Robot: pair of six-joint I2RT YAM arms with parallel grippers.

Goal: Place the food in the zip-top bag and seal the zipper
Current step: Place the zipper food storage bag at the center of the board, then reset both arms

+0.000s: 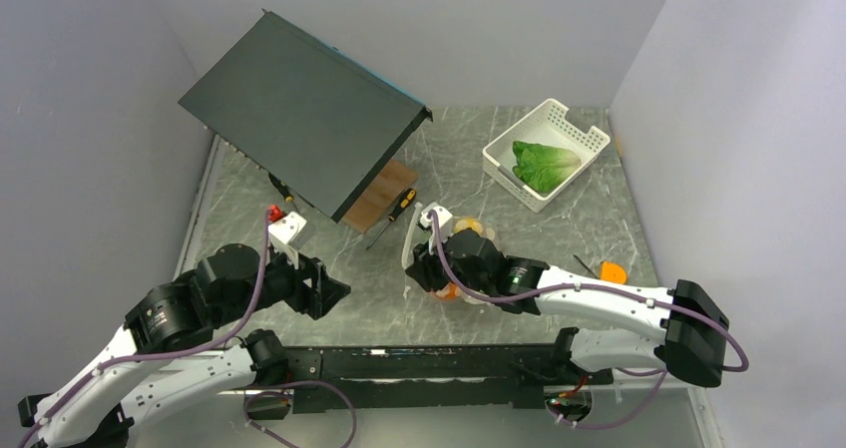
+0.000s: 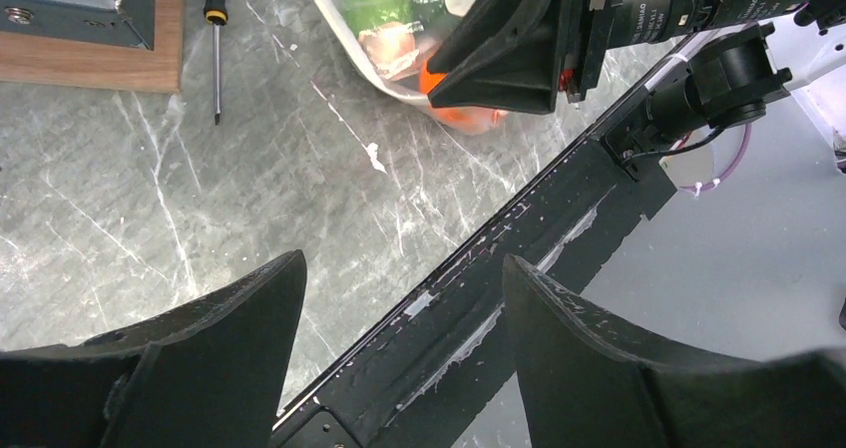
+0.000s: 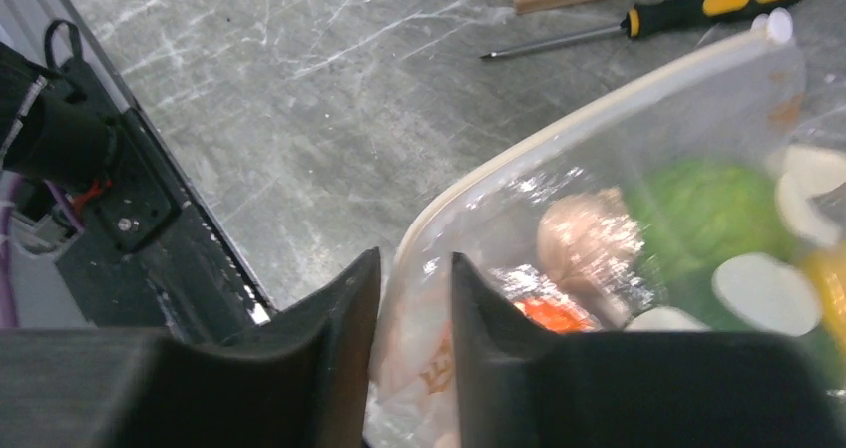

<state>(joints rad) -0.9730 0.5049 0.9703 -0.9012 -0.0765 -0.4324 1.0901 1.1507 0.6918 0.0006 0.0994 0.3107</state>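
The zip-top bag [image 1: 446, 240] lies at mid-table; it is clear with white dots. Inside it is food: a green piece [image 3: 708, 209], a pale beige one [image 3: 584, 238] and an orange one [image 3: 549, 313]. The whitish zipper [image 3: 559, 134] runs along the bag's left edge. My right gripper [image 3: 415, 258] sits at the bag's near corner. Its jaws stand a little apart, with the zipper's end and some plastic in the gap. My left gripper [image 2: 402, 258] hangs open and empty over the table, left of the bag [image 2: 384, 39].
A white slotted basket [image 1: 499, 159] at the back right holds a green lettuce [image 1: 544, 166]. A dark tilted panel [image 1: 299, 109] with a wooden board [image 1: 384, 194] stands at the back left, a screwdriver [image 1: 391, 216] beside it. A small orange item [image 1: 612, 270] lies at the right.
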